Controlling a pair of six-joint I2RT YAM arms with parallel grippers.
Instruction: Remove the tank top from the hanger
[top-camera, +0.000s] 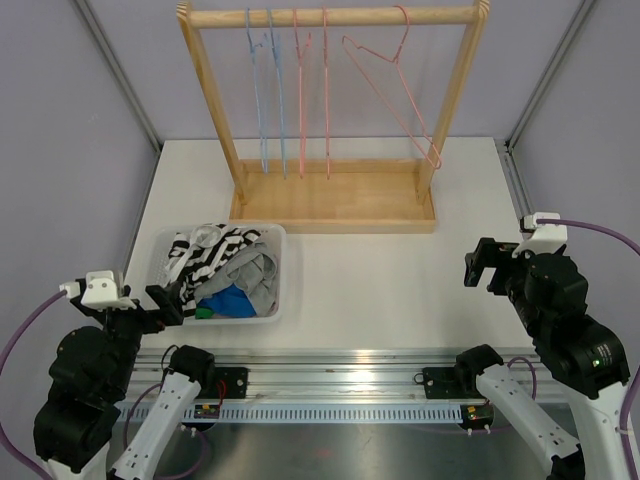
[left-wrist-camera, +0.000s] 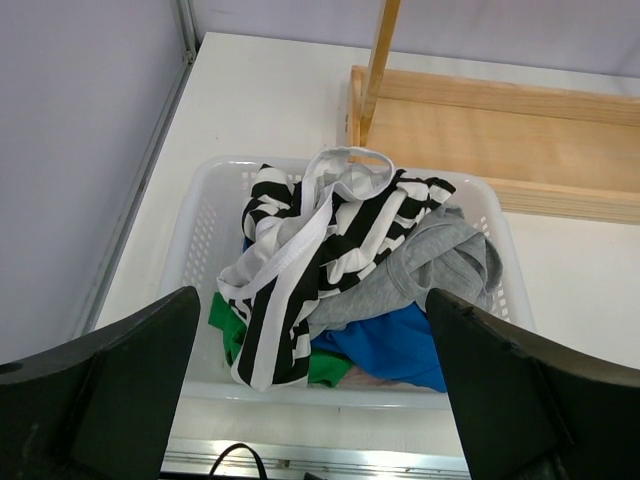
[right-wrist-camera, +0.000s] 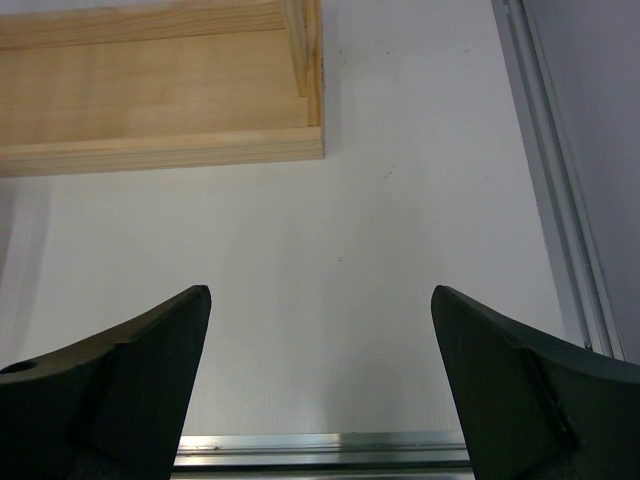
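Note:
A black-and-white striped tank top (top-camera: 222, 250) lies on top of a clothes pile in a white basket (top-camera: 283, 270) at the table's left; it also shows in the left wrist view (left-wrist-camera: 320, 240). Bare wire hangers hang on the wooden rack (top-camera: 330, 110): two blue (top-camera: 265, 90), two pink (top-camera: 310, 90), and one tilted pink hanger (top-camera: 395, 90). No garment hangs on any of them. My left gripper (top-camera: 165, 300) is open and empty, just near of the basket (left-wrist-camera: 200, 250). My right gripper (top-camera: 480, 265) is open and empty above bare table at the right.
The basket also holds grey (left-wrist-camera: 430, 265), blue (left-wrist-camera: 395, 345) and green (left-wrist-camera: 325, 370) garments. The rack's wooden base (top-camera: 335, 205) stands at the table's back centre; its corner shows in the right wrist view (right-wrist-camera: 160, 90). A metal rail (top-camera: 340, 360) runs along the near edge.

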